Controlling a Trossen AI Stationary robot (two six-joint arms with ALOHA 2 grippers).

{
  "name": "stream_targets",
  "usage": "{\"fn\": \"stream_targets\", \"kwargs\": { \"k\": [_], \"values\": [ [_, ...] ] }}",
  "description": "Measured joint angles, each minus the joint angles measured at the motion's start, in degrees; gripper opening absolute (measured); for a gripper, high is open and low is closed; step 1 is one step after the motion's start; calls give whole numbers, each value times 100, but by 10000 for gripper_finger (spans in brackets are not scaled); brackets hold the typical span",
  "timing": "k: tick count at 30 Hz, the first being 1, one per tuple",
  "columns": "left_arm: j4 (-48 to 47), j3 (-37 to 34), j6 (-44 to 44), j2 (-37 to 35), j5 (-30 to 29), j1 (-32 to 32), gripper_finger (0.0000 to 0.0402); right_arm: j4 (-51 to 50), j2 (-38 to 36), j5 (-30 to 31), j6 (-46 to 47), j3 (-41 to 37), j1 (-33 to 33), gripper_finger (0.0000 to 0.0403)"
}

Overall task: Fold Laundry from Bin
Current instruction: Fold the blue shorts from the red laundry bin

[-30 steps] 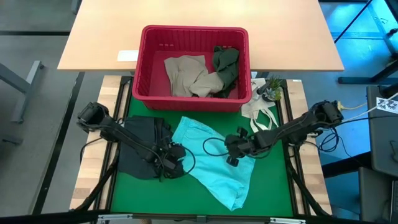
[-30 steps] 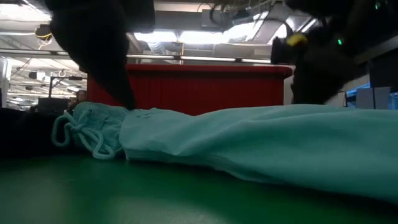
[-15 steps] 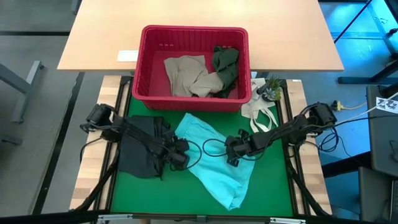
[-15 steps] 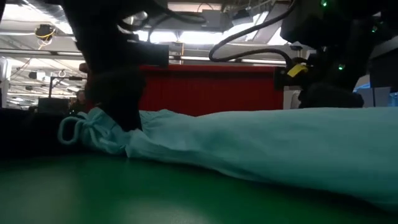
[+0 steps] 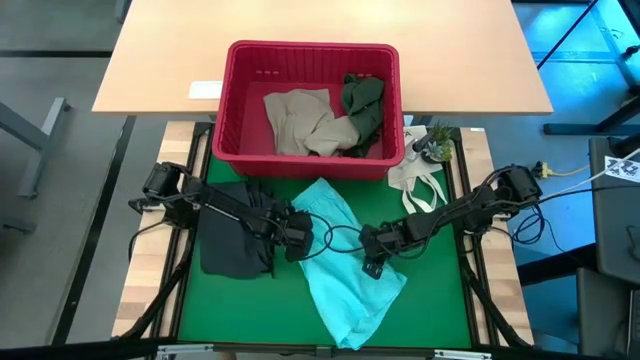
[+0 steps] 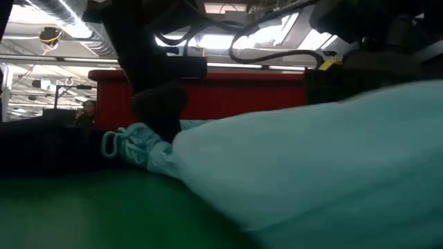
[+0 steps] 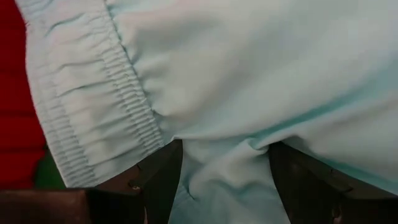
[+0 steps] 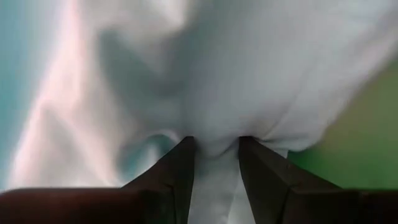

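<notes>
The light teal garment (image 5: 345, 290) lies bunched on the green mat (image 5: 430, 300), its drawstring waistband (image 7: 124, 93) toward the left arm. My left gripper (image 5: 298, 234) stands open on its waistband side, next to the black garment (image 5: 232, 245) that lies flat at the mat's left. My right gripper (image 5: 372, 250) is shut on the teal cloth's right side. The red bin (image 5: 312, 48) stands behind the mat, with a beige garment (image 5: 300, 120) and an olive one (image 5: 362, 105) inside. My left gripper comes down slanting from the table's left. Its spread fingers (image 7: 163, 180) rest on the teal cloth just inside the waistband, and a soft fold (image 7: 217, 174) bulges up between them. My right gripper pinches a gathered fold of the teal cloth (image 8: 214, 140) between its two fingers, slanting down from the table's right. Creases run toward the fingers. The garment lies on the mat.
A white bag with loop handles (image 5: 418, 180) and a small potted plant (image 5: 437, 145) sit at the mat's far right corner. A white card (image 5: 205, 90) lies on the wooden table left of the bin. Bare mat shows along the near edge.
My left gripper has gone toward the table's right and far edge, off the black garment's edge and onto the teal garment. The teal garment's waistband side has shifted right with it and the cloth has bunched narrower. My right gripper has sunk a little and rolled, staying shut on the cloth.
</notes>
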Motion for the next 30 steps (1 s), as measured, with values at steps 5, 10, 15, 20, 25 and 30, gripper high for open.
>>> {"fn": "stream_targets", "kwargs": {
  "k": [5, 10, 15, 20, 25, 30],
  "values": [
    [45, 0, 52, 0, 49, 29, 236, 96, 4, -189, -17, 130, 0, 127],
    [23, 0, 15, -166, 351, -107, 236, -932, -211, 118, -459, 515, 0, 127],
    [181, 0, -239, -493, 646, -328, 236, -1837, -553, 535, -950, 905, 0, 127],
    [661, 0, -300, -712, 882, -648, 236, -1952, -673, 235, -1358, 1058, 0, 127],
    [1728, 0, -66, -713, 1451, -1016, 236, -1914, -675, -486, -1526, 1058, 36, 127],
    [2428, 0, 222, -697, 1670, -1401, 236, -1725, -675, -562, -1959, 1062, 362, 127]
  ]
}}
